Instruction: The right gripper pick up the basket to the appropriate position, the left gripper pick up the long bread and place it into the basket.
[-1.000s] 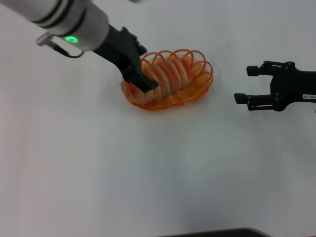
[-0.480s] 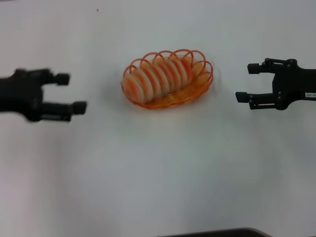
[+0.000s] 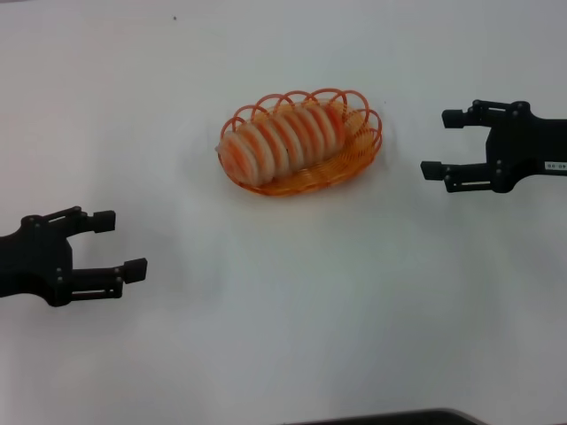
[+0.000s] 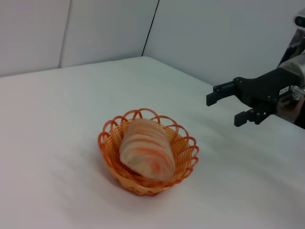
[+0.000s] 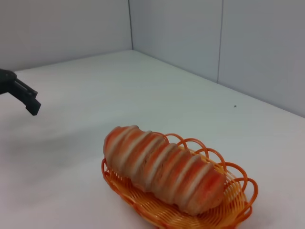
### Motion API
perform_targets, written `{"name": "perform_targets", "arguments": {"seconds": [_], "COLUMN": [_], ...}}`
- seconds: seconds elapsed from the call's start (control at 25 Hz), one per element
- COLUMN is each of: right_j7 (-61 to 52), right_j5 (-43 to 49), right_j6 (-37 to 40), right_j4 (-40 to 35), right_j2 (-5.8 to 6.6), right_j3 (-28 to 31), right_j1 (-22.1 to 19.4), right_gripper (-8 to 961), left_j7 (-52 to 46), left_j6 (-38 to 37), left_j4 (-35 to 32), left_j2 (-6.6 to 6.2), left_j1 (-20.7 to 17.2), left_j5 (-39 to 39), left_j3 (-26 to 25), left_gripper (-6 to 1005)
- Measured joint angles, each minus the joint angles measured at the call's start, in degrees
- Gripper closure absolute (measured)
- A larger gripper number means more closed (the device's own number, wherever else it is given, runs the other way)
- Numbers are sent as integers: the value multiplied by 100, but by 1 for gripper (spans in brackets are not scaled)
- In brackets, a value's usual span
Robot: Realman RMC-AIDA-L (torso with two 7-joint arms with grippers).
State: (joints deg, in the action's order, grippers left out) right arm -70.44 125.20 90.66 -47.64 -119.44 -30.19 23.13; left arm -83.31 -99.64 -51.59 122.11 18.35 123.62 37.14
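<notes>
The long bread (image 3: 285,142), striped orange-red and cream, lies inside the orange wire basket (image 3: 356,158) on the white table. Both show in the left wrist view, bread (image 4: 145,153) in basket (image 4: 185,148), and in the right wrist view, bread (image 5: 162,167) in basket (image 5: 238,200). My left gripper (image 3: 120,243) is open and empty at the near left, well away from the basket. My right gripper (image 3: 440,143) is open and empty to the right of the basket, apart from it; it also shows in the left wrist view (image 4: 224,107).
The white table (image 3: 292,310) stretches around the basket. Grey wall panels (image 5: 248,43) stand behind the table. A dark edge (image 3: 390,418) shows at the near side.
My left gripper let go of the bread, pulled away from the basket to the left, then drew back toward the near left. The right gripper stayed almost still.
</notes>
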Motion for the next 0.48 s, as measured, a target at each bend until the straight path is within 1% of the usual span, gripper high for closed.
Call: {"name": "perform_targets", "arguments": {"seconds": [0.48], "right_j7": [65], "right_j5": [0], "right_j6": [-56], "right_j4": [23], "right_j2": [-1], "right_j3": [2], "right_j1": [15], "right_gripper": [75], "left_j7": [233], "left_j6": [201], "left_j4": [123], "left_j2": [22], "left_j1": [11], "left_j5": [-28], "left_j3": [-40], "left_gripper": [65]}}
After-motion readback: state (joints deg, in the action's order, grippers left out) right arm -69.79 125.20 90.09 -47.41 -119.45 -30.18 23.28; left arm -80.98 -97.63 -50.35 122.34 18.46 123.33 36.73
